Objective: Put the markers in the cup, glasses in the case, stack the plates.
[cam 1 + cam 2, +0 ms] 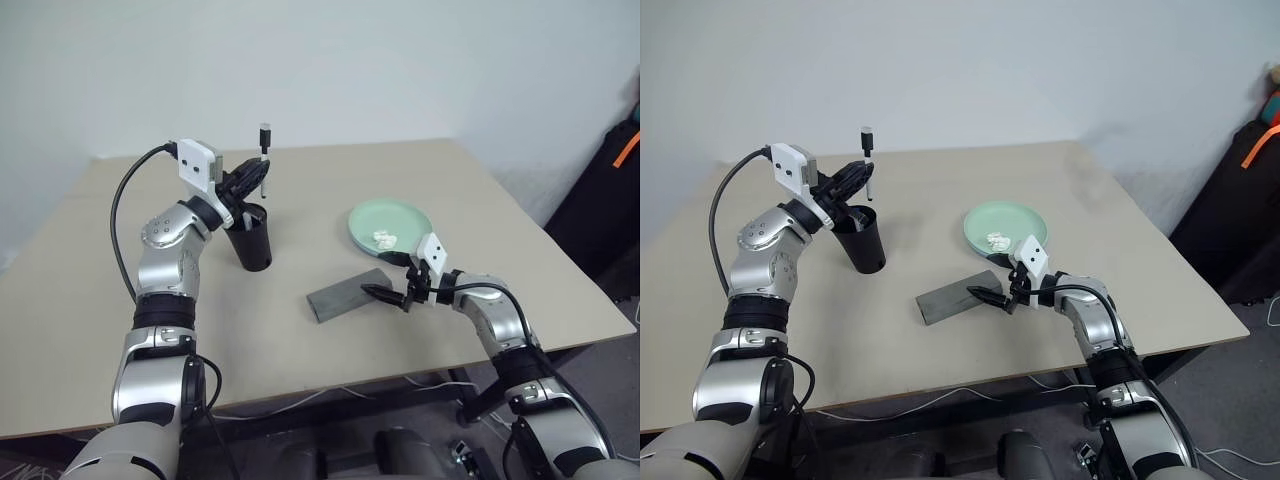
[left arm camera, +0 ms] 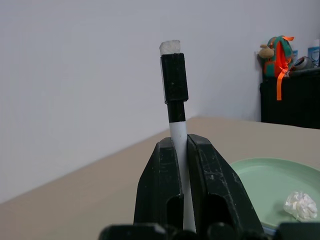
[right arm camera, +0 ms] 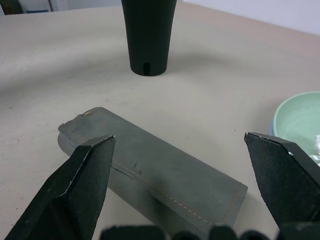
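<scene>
From the case (image 1: 349,293), bare table (image 1: 470,190) opens toward twelve; the cup (image 1: 252,240) blocks ten o'clock, the plates (image 1: 388,224) crowd two, seemingly just apart.

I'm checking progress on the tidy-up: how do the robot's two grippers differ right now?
The left gripper is shut on a marker, held upright above the black cup; the right gripper is open and holds nothing. The left is raised off the table; the right sits low, its fingers straddling the end of the closed grey case, beside the mint green plate. Both have two black fingers.
</scene>
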You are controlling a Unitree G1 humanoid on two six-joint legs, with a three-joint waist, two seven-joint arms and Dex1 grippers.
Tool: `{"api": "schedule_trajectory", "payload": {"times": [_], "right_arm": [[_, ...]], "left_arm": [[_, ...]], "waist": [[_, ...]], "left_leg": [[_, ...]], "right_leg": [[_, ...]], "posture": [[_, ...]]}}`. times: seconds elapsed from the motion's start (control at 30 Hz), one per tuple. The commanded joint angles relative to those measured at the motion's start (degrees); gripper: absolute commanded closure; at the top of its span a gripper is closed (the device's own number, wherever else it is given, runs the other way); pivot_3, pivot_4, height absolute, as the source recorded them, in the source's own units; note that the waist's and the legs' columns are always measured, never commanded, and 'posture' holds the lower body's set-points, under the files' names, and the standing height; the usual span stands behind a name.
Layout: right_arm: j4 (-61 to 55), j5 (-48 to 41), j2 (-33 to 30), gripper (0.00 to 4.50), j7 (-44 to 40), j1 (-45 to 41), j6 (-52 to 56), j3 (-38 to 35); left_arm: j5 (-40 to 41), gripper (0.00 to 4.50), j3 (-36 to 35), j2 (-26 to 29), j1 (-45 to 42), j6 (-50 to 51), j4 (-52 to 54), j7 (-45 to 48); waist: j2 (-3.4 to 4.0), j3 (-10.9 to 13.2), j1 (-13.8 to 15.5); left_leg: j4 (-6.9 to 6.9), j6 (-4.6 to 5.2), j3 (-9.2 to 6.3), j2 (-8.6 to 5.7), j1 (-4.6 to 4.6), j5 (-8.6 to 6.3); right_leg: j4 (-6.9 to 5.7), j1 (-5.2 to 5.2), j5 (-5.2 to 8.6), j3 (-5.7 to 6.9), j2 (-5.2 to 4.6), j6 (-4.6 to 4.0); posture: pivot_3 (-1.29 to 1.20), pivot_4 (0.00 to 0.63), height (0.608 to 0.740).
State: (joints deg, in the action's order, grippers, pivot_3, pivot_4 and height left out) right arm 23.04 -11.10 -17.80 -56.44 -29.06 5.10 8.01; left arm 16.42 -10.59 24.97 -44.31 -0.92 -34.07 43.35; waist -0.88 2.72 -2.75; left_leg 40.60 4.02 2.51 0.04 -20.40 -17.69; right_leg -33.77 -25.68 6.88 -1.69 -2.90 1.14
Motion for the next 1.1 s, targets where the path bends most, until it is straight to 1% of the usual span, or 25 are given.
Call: {"api": "schedule_trajectory", "payload": {"times": [0.03, 0.6, 0.67, 0.73, 0.87, 1.1], "right_arm": [[-1.8, -0.6, -0.3, 0.00, -0.1, -1.2, -0.5, -0.8], [-1.8, -0.6, -0.3, 0.00, -0.1, -1.2, -0.5, -0.8], [-2.0, -0.6, -0.2, 0.00, 0.1, -1.0, -0.4, -0.8], [-2.0, -0.5, -0.1, 0.00, 0.1, -1.0, -0.3, -0.7], [-2.2, -0.5, 0.0, 0.00, 0.2, -0.7, -0.2, -0.5], [-1.7, -0.4, 0.2, 0.00, 0.2, -1.0, -0.5, -0.5]], "left_arm": [[0.2, 4.47, -0.5, 0.4, -2.6, -1.4, 0.9, -0.4], [0.3, 4.47, -0.5, 0.4, -2.6, -1.4, 0.8, -0.4], [-4.5, 4.47, -1.7, -0.8, -0.3, -7.7, -3.7, -11.7], [-6.7, 4.47, -2.0, -1.3, 0.8, -11.3, -6.4, -17.5], [-7.7, 4.47, -1.8, -1.4, 0.3, -13.7, -8.9, -19.7], [-7.9, 4.47, -1.5, -1.4, -0.2, -15.2, -10.4, -20.4]], "waist": [[0.00, 0.0, 0.0], [0.00, 0.0, 0.0], [0.01, 0.0, 0.0], [0.01, 0.0, 0.0], [-0.01, 0.0, 0.0], [-0.01, 0.0, 0.1]], "left_leg": [[0.00, 0.00, 0.00, 0.00, 0.00, 0.00], [0.00, 0.00, 0.00, 0.01, 0.00, 0.00], [0.00, 0.00, 0.00, 0.01, 0.00, 0.00], [-0.01, 0.00, -0.01, 0.02, 0.10, 0.00], [-0.01, -0.01, -0.01, 0.05, 0.07, 0.00], [-0.01, -0.02, -0.04, 0.02, -0.09, -0.02]], "right_leg": [[0.00, 0.00, 0.00, 0.00, 0.00, 0.00], [0.00, 0.00, 0.00, 0.00, 0.00, 0.00], [0.01, 0.00, 0.00, 0.00, 0.00, 0.00], [0.01, 0.06, 0.00, 0.00, -0.03, 0.00], [-0.02, 0.04, -0.01, 0.06, -0.03, 0.00], [0.04, -0.04, -0.02, 0.16, -0.11, 0.01]], "posture": [[0.00, 0.000, 0.720], [0.00, 0.000, 0.720], [0.00, 0.000, 0.720], [0.00, 0.000, 0.720], [0.00, 0.000, 0.720], [0.00, 0.000, 0.720]]}}
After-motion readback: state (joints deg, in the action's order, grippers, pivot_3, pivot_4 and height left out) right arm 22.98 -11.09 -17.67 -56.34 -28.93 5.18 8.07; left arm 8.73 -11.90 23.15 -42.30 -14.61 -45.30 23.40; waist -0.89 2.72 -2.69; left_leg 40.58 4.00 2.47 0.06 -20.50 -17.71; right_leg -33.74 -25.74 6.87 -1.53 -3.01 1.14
